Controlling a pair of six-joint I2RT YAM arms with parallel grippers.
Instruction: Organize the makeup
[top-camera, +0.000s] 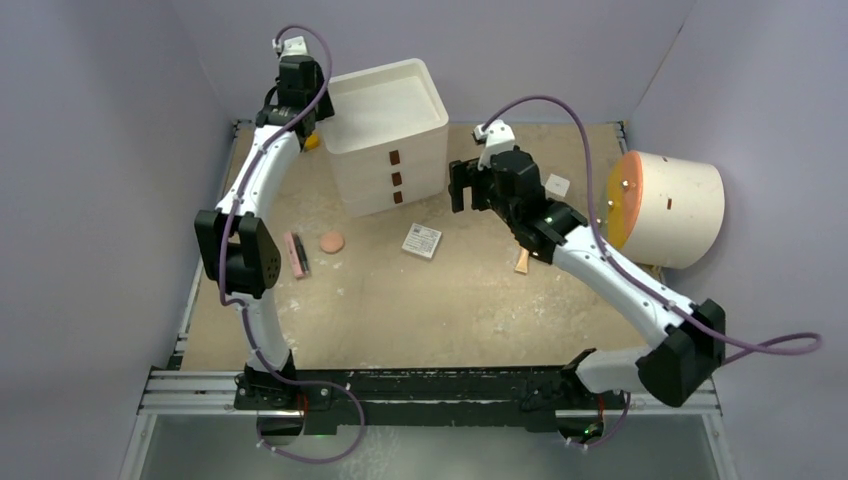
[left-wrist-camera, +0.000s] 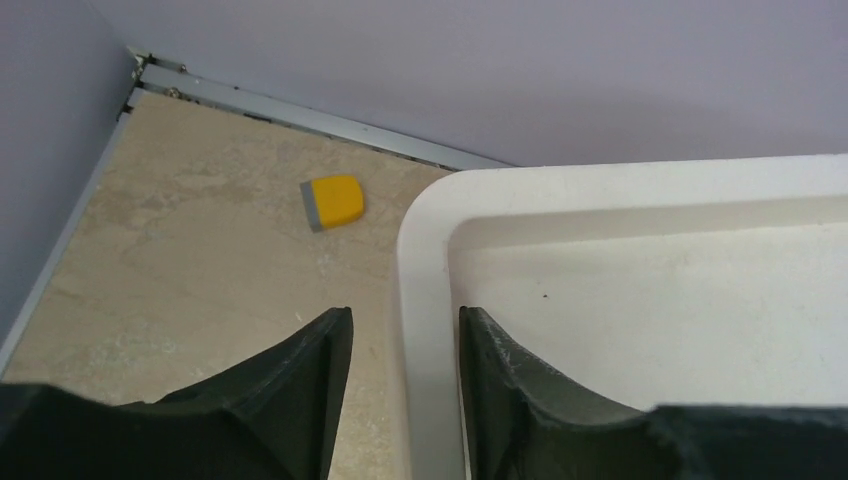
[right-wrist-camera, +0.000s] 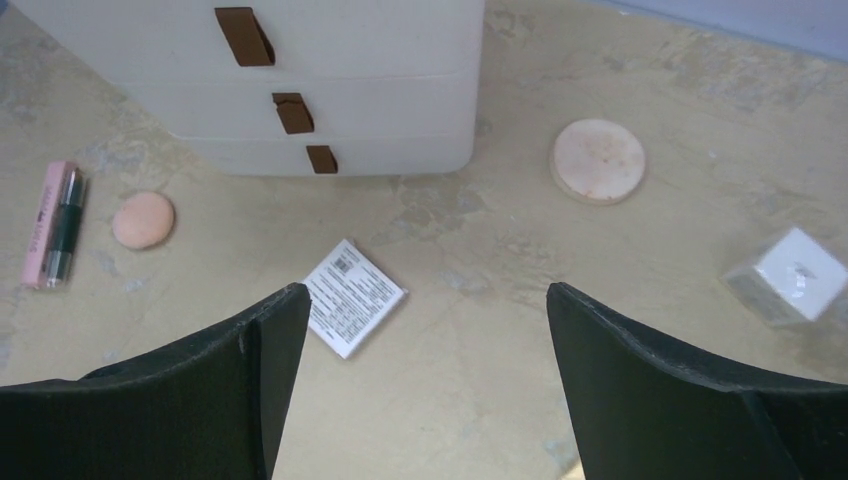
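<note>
Right gripper (right-wrist-camera: 425, 295) splayed wide, empty, above white square box (right-wrist-camera: 352, 297) (lower centre); left gripper (left-wrist-camera: 405, 315) half-parted over tray rim (left-wrist-camera: 420, 260); pink-and-black stick (right-wrist-camera: 52, 224), peach disc (right-wrist-camera: 143, 219) at left.

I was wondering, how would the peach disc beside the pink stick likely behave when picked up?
The peach disc lies flat, so it probably won't roll. Its matte, domed look suggests a soft, light puff that may squash. Being low, it may be awkward to pinch.
</note>
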